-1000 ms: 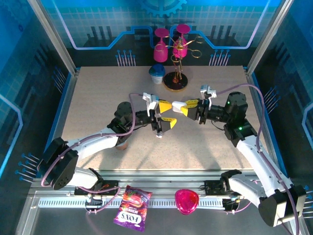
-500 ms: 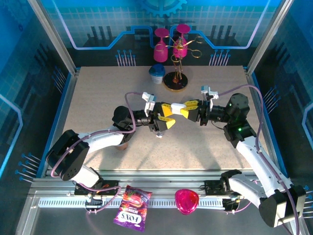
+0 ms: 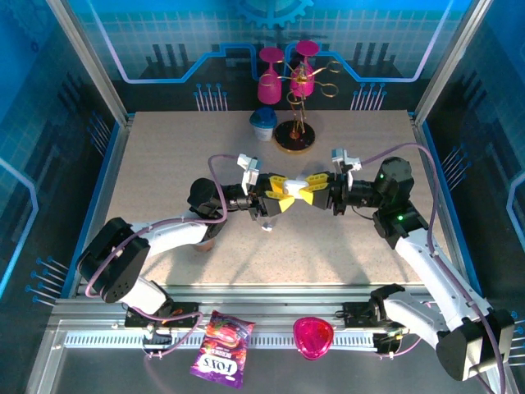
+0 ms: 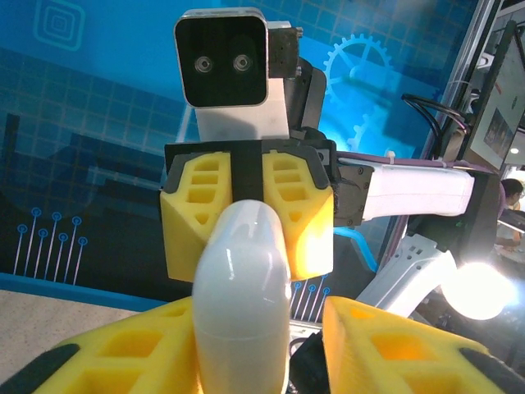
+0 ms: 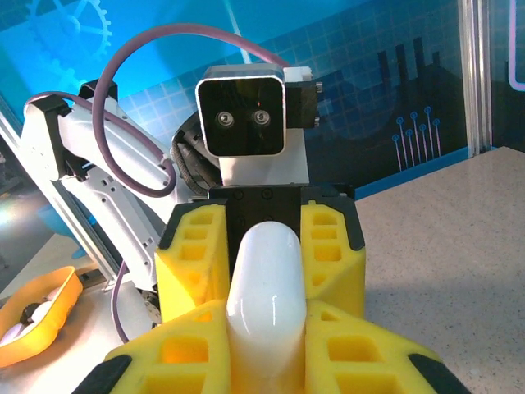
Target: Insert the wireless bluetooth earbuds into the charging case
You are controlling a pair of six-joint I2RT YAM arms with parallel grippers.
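The white rounded charging case [image 3: 297, 190] hangs in mid-air over the middle of the table, closed. My right gripper [image 3: 312, 191] is shut on one end of it, both yellow fingers pressed to the case [image 5: 267, 279]. My left gripper [image 3: 281, 197] faces it from the left, its jaws round the other end of the case [image 4: 242, 304]. One left finger [image 4: 123, 353] touches the case and the other [image 4: 394, 345] stands off by a dark gap. A tiny white piece [image 3: 266, 227], perhaps one of the earbuds, lies on the table below; it is too small to tell.
A stand with pink glasses [image 3: 295, 82] and a blue-and-white cup [image 3: 263, 123] sit at the back centre. An orange dish [image 5: 37, 316] holding white bits lies by the left arm. A candy packet [image 3: 220, 349] and a pink object [image 3: 313, 336] rest on the front rail.
My left gripper has stayed by the case's free end and its jaws have narrowed round it. The right gripper has shifted slightly toward the front, still holding the case.
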